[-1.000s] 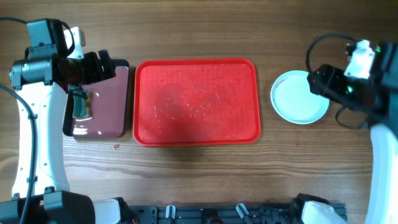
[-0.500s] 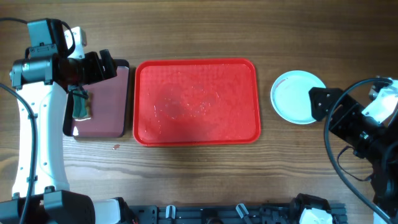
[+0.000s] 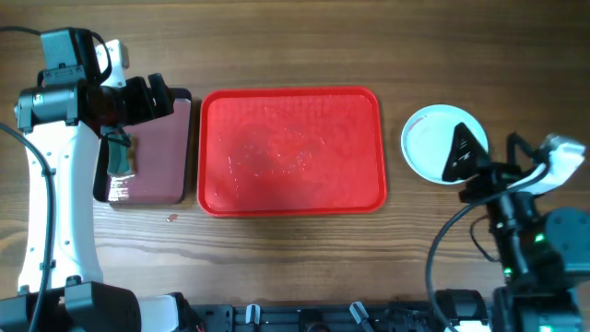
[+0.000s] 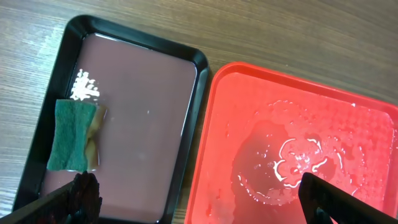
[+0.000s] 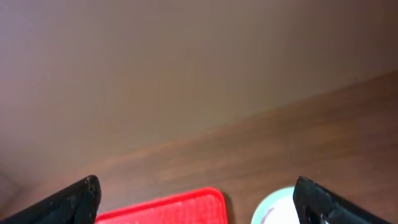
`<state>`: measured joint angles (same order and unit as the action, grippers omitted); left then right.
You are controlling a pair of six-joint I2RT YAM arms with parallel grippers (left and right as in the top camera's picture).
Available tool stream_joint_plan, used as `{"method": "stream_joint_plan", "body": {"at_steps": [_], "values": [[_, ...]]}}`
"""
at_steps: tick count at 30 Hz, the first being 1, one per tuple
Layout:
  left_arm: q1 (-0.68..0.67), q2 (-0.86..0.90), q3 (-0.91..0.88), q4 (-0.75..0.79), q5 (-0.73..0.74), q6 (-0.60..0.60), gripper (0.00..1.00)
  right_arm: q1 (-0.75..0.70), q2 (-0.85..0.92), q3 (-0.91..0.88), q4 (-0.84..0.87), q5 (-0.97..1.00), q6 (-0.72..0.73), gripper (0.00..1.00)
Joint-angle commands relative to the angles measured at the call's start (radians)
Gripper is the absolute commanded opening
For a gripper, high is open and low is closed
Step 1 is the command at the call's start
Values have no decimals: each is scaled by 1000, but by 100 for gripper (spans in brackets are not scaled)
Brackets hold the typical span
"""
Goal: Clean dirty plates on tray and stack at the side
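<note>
Left gripper [image 4: 199, 186] hovering over dark maroon tray [image 4: 143, 124], fingers spreading wide, gripping nothing. Green sponge [image 4: 69, 135] lying flat in maroon tray's left part. Red tray [image 3: 290, 152] sitting mid-table, just right of maroon tray, water film glistening on its floor. Plates [image 3: 429, 143] resting on table right of red tray, apart from it, showing as one white round with pale turquoise edge; count unclear. Right gripper [image 5: 196, 183] hanging above plates' right edge, fingers gaping wide, holding nothing.
</note>
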<state>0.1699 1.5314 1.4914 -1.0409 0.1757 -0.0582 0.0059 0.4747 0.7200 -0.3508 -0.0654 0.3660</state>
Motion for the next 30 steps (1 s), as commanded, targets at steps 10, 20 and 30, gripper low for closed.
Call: {"method": "stream_joint_plan", "body": {"at_steps": [10,20,30], "values": [[-4,6,-1,0,14,-9,100,99,-420,-621,298,25,-48,100],[-4,6,-1,0,14,-9,100,100,-469,-715,353,14,-48,100],[-5,6,-1,0,14,-9,100,100,-465,-715,352,14,-48,100]]}}
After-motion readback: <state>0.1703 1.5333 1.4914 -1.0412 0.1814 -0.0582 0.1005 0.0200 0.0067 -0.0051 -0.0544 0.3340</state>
